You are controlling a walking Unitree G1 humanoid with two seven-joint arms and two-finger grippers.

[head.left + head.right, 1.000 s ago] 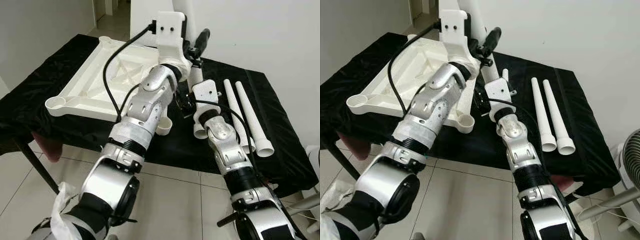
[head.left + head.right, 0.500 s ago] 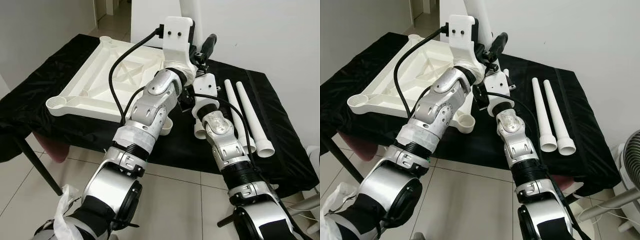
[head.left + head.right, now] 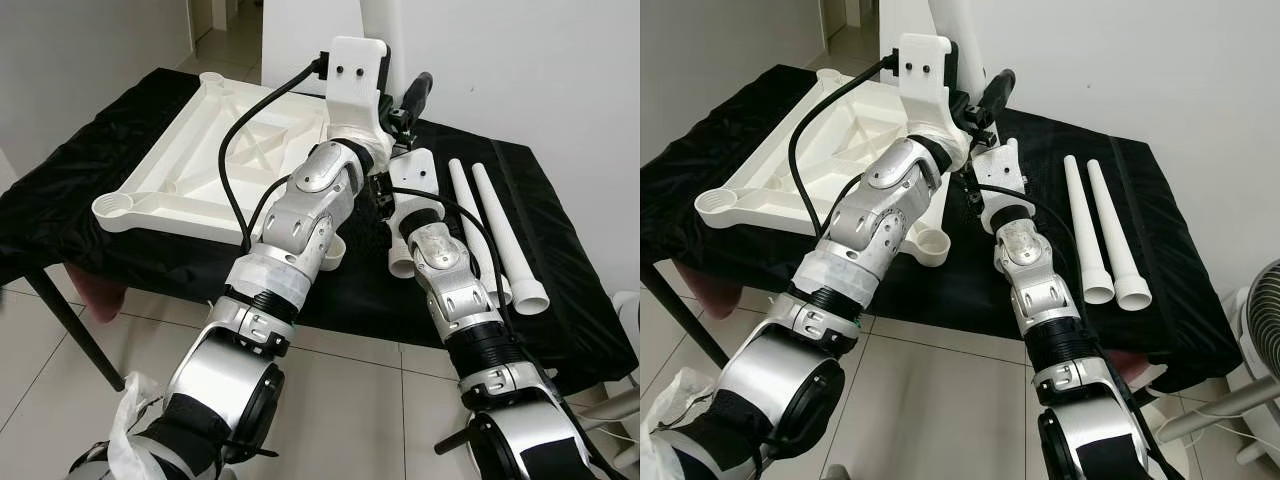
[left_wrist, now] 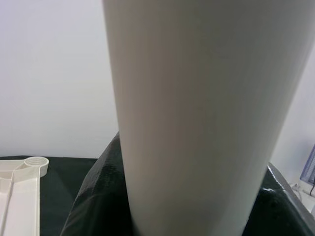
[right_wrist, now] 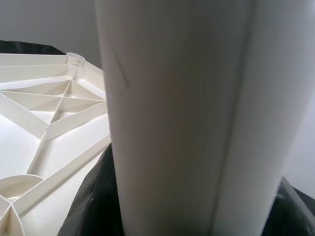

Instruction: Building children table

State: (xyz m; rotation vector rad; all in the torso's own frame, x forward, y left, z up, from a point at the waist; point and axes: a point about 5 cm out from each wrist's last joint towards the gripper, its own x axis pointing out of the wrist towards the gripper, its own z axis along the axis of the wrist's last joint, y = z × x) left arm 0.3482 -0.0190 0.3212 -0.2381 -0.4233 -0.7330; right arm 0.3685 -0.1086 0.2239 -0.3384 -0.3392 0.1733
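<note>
- Spare legs (image 3: 500,235): three, lying near right on the black cloth (image 3: 90,180).
- Tabletop (image 3: 215,165): inverted, left; corner socket (image 3: 931,240) open.
- Leg (image 4: 197,118): upright, centre-far, between left gripper (image 3: 385,95) and right gripper (image 3: 400,118); held by both.
- Judged step: passing this leg between the grippers; next, align it over a socket.

No legible text or labels.

black cloth (image 3: 90,170), tiled floor (image 3: 360,400), white wall (image 3: 540,70), fan (image 3: 1255,320)
</note>
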